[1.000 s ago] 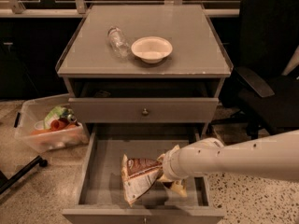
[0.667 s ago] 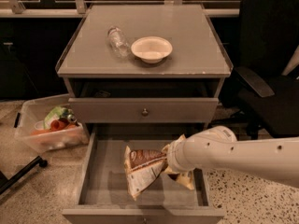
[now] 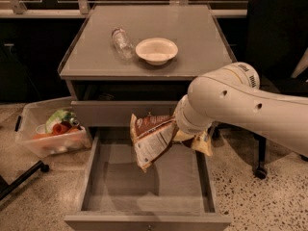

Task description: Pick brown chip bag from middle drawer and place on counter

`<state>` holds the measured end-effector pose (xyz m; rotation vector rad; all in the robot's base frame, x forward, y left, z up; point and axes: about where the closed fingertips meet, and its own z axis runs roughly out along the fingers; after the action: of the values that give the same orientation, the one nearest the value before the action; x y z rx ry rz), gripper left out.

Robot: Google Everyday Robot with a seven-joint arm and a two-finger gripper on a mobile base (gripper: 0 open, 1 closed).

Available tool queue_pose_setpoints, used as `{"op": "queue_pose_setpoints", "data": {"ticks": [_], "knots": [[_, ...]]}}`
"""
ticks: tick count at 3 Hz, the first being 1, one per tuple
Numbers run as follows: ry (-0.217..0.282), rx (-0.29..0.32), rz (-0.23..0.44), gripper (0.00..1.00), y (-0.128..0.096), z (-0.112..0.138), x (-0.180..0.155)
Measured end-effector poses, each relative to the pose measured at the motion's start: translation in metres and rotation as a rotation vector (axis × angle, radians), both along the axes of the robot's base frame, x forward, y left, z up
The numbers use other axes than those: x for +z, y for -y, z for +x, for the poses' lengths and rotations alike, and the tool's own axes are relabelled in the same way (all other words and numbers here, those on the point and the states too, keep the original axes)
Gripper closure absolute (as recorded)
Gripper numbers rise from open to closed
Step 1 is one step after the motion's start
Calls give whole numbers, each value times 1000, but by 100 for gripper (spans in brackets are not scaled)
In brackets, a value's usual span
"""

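Observation:
The brown chip bag (image 3: 150, 139) hangs in the air above the open middle drawer (image 3: 144, 189), tilted, with its dark brown band up and its cream label panel facing me. My gripper (image 3: 179, 132) is at the end of the white arm coming in from the right and is shut on the bag's middle; the wrist hides most of the fingers. The bag is level with the closed drawer front above, below the counter (image 3: 192, 37). The drawer floor is bare.
A white bowl (image 3: 156, 50) and a clear plastic bottle (image 3: 121, 42) lying on its side sit on the counter. A clear plastic bin (image 3: 48, 131) of items stands on the floor at the left. A black office chair (image 3: 279, 37) is at the right.
The arm has risen and lifted the chip bag off the drawer floor to the height of the upper drawer front. The drawer floor now lies bare.

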<state>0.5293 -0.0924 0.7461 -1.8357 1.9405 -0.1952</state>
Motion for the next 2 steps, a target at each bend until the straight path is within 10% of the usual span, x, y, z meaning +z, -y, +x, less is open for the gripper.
{"op": "queue_pose_setpoints", "data": {"ticks": [2], "knots": [[64, -59, -3, 100, 14, 26, 40]]}}
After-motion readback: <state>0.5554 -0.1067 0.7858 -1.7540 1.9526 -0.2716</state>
